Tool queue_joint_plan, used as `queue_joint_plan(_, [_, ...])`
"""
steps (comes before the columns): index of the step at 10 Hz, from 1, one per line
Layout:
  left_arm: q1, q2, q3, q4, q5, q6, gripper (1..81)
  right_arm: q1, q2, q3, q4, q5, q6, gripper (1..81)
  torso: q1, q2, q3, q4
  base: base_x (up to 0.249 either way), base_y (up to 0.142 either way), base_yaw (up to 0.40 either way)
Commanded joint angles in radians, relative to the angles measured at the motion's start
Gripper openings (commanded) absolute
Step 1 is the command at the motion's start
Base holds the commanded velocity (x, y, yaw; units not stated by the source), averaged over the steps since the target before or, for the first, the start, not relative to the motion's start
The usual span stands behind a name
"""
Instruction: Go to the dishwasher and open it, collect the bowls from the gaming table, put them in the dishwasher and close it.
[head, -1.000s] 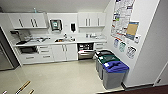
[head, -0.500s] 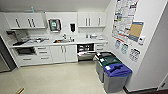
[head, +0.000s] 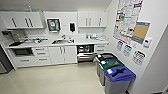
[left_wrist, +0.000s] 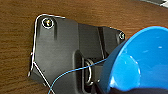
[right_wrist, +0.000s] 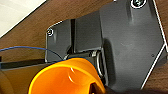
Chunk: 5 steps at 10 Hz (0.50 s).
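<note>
The dishwasher (head: 85, 53) is seen open well ahead of both pincers, while the blue bowl (left_wrist: 140, 60) and yellow bowl (right_wrist: 66, 76) appear carried close by them, grip unconfirmed; loading and closing are judged outstanding.

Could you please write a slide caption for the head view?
Kitchenette ahead: open dishwasher under the white counter, three bins along the right wall.

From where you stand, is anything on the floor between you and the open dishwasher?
Nothing visible blocks the way. The pale floor runs bare up to the dishwasher, which stands open under the counter. The waste bins line the wall beside it, off to the side of a straight approach.
</note>
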Motion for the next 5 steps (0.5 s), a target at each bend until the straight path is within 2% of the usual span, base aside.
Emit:
queue_joint_plan(1, [-0.030,-0.024,0.011,-0.001,0.033,0.003,1.0,0.036,-0.006,0.008,-0.019,-0.038,-0.004,1.0,0.000,0.000,0.000,0.000,0.201,0.000,0.000])
queue_joint_plan(5, [-0.030,-0.019,0.011,0.001,0.034,0.003,1.0,0.031,-0.007,0.000,-0.019,-0.036,-0.004,1.0,0.000,0.000,0.000,0.000,0.202,0.000,0.000])
